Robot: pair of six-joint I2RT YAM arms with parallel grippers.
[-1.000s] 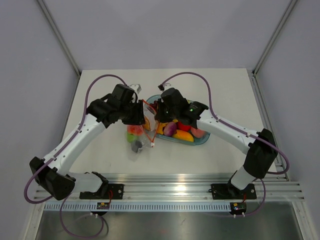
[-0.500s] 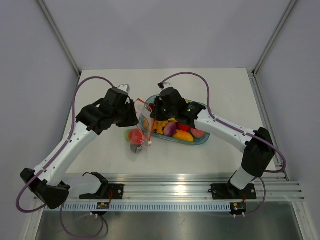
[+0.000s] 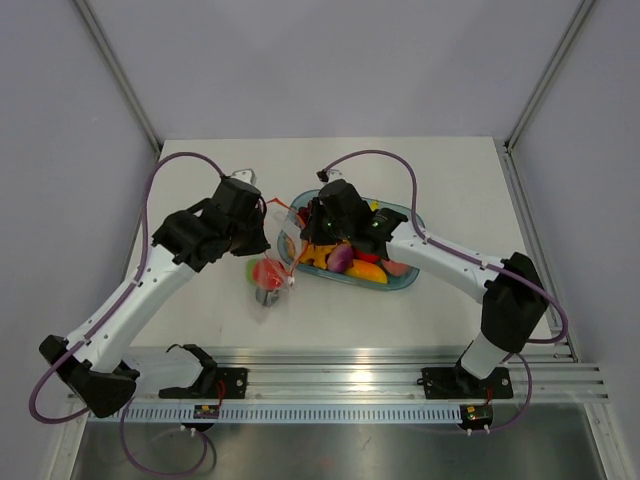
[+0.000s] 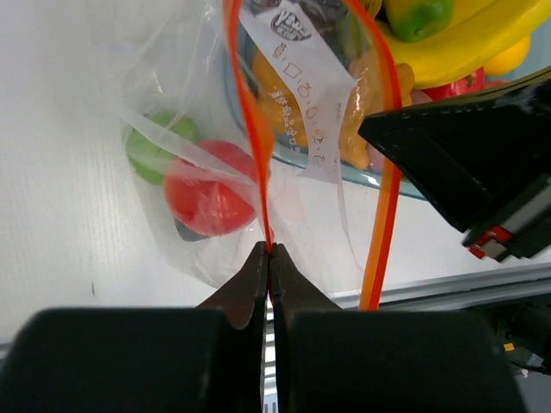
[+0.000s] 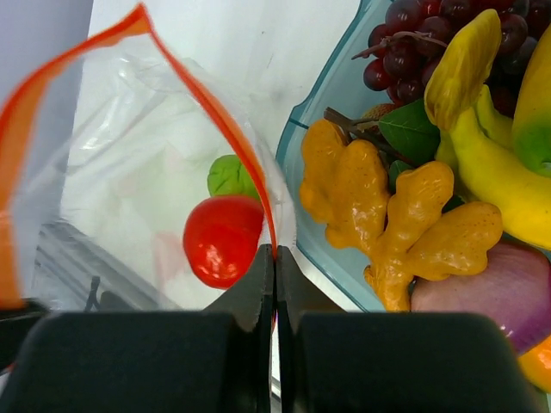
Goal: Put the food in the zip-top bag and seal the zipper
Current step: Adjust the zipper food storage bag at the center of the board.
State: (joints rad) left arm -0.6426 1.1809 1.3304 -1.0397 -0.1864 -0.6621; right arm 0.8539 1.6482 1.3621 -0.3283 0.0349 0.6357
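Note:
The zip-top bag point(image 3: 277, 262) hangs between both grippers, its mouth held apart. My left gripper point(image 4: 269, 251) is shut on one orange-red zipper strip point(image 4: 248, 129); the other strip point(image 4: 385, 181) runs to its right. My right gripper point(image 5: 274, 251) is shut on its zipper strip point(image 5: 225, 129). Inside the bag lie a red tomato piece point(image 5: 222, 239) and a green piece point(image 5: 225, 176); they also show in the left wrist view as red point(image 4: 211, 198) and green point(image 4: 153, 151). In the top view the left gripper point(image 3: 270, 236) and right gripper point(image 3: 302, 238) sit close together.
The blue-tinted clear oval tray point(image 3: 404, 277) stands right of the bag, its rim point(image 5: 320, 103) next to my right gripper. It holds yellow ginger point(image 5: 387, 215), a banana point(image 5: 486, 163), dark grapes point(image 5: 413, 43) and a purple onion point(image 5: 491, 297). The table's front rail point(image 3: 340, 365) is near.
My left gripper has drawn back to the left with its strip and the right gripper has shifted slightly left, so the bag mouth now stands wider. The bag's bottom has slid a little left.

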